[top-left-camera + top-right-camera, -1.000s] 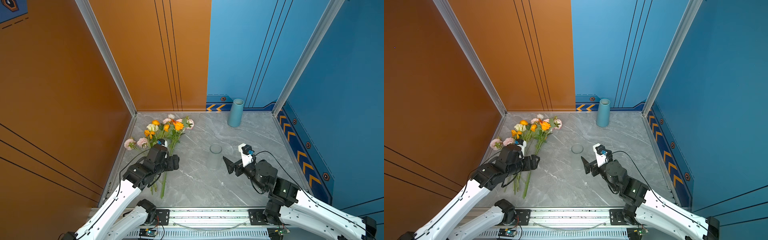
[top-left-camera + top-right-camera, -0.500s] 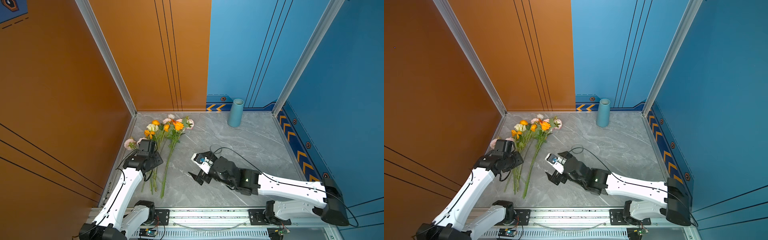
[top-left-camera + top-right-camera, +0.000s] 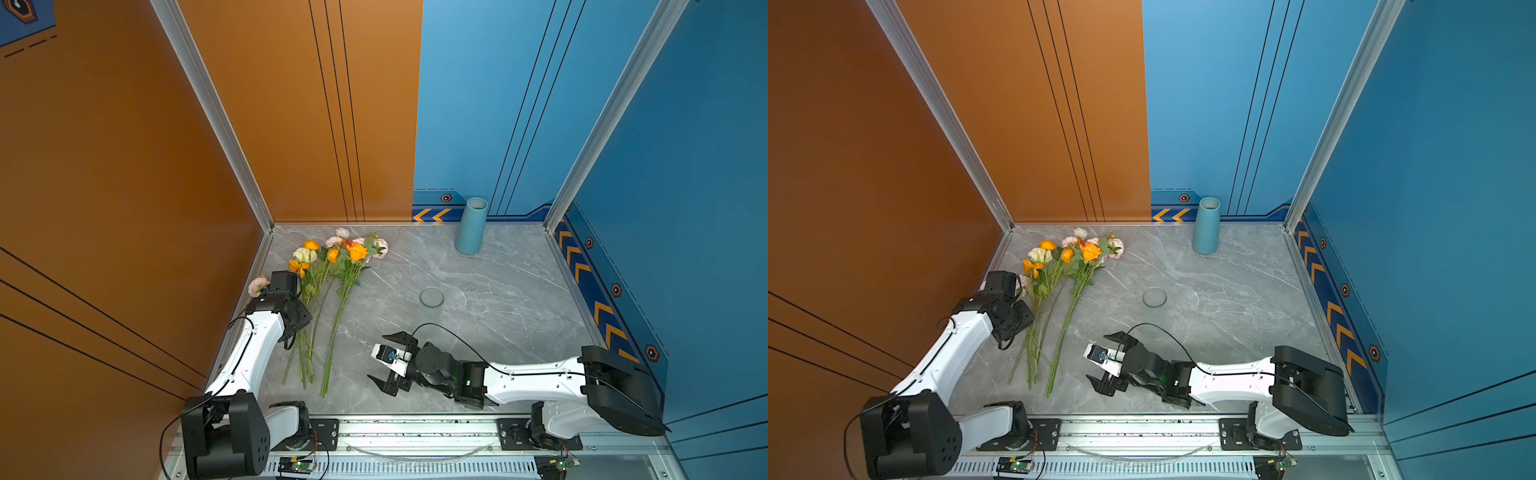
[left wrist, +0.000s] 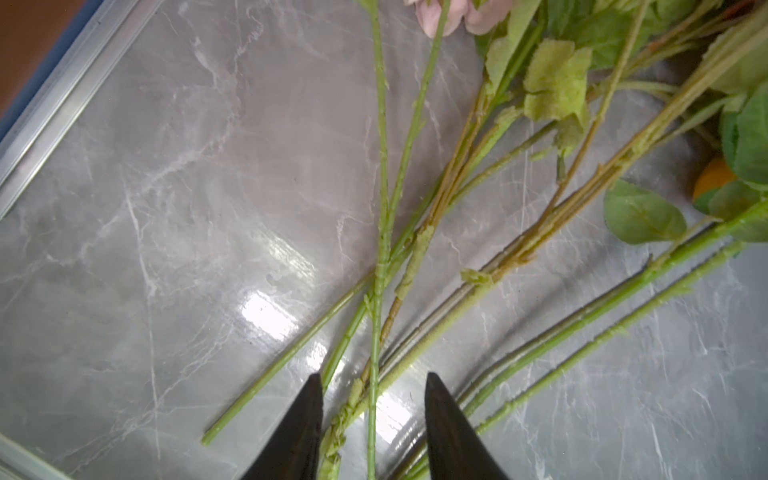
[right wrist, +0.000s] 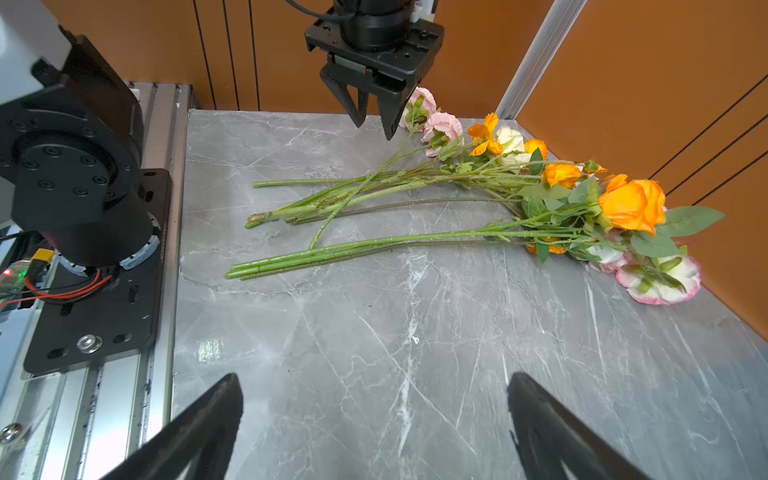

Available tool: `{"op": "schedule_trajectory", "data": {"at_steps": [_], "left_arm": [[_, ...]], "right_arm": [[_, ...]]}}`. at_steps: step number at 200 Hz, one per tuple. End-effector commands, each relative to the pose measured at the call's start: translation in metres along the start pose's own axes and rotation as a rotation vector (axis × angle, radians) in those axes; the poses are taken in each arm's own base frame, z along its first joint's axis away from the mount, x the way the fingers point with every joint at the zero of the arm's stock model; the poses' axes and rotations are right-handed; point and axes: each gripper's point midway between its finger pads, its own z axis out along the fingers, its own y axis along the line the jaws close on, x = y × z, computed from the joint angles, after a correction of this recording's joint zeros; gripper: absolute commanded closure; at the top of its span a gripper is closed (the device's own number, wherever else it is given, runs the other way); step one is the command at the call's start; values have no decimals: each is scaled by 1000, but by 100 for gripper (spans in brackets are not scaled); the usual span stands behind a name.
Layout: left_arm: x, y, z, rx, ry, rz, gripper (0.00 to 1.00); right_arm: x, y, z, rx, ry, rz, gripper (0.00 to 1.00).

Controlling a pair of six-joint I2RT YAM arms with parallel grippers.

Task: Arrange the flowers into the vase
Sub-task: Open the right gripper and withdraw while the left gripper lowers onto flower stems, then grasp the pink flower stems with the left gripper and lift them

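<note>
Left pincer (image 4: 372, 376) narrower now, astride slim knobbly stems of flowers (image 5: 631, 203)

A grey marble-patterned tabletop (image 3: 498, 282). Long-stemmed flowers (image 3: 332, 291) lie flat at its left, blooms toward the far edge. A blue vase (image 3: 471, 226) stands at the far edge, a clear glass (image 3: 431, 298) near the middle.

The flowers (image 3: 356, 252) lie on the tabletop (image 3: 503, 328) at the left, blooms far and stem ends near, the tall vase (image 3: 471, 226) stands right of the blooms against the far wall, and the glass (image 3: 431, 298) stands mid-table, nearer than it.
</note>
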Motion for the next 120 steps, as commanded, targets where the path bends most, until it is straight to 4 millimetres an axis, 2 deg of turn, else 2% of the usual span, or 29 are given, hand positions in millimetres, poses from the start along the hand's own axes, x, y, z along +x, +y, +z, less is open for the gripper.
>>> {"op": "schedule_trajectory", "data": {"at_steps": [1, 22, 53, 69, 120], "left_arm": [[-18, -9, 6, 7, -13, 19, 60], [-20, -13, 22, -9, 28, 22, 64], [-18, -15, 41, -33, 58, 14, 65], [-17, -11, 46, -62, 63, 17, 68], [-11, -3, 58, -92, 78, 22, 68]], "right_arm": [[-7, 1, 4, -5, -61, 49, 0], [-6, 7, 6, -32, -63, 56, 0], [-6, 9, 7, -52, -74, 58, 0], [-4, 10, 8, -58, -72, 55, 0], [4, 3, 13, -58, -52, 88, 0]]}}
